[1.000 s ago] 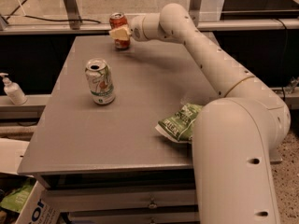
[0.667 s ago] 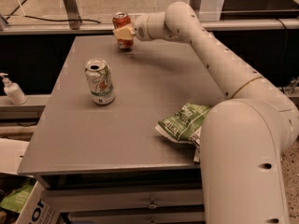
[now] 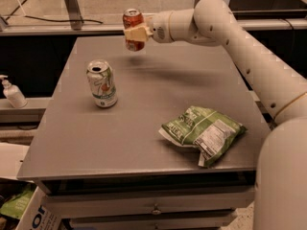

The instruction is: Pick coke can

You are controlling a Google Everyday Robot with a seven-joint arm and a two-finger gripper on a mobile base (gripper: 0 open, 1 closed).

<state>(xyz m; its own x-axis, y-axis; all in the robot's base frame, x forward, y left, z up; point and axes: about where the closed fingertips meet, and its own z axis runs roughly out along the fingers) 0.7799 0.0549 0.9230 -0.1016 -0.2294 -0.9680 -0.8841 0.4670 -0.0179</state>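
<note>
Coke can sits in the grip of the claw near the top of the single camera view, over the far left part of the bench. The can is upright, red with a silver top, and its base looks clear of the grey bench surface, with a soft shadow lying on the bench below and to its right. The claw is closed around the can's middle, and one cream-coloured finger crosses the front of the can; the opposite finger is hidden behind it. The white arm reaches in from the lower right corner, runs up along the right side of the bench and bends left to the claw.

On the left part of the bench stands a white-and-green can, upright with its top opened, well apart from the coke can and nearer the camera. A green chip bag lies crumpled on the right front part of the bench, close to the front edge and just beside the arm's wide lower segment. Under the bench top is a drawer front with a small knob.

Off the bench to the left, a white pump bottle stands on a lower ledge. At the lower left corner a cardboard box with dark lettering holds something green.
</note>
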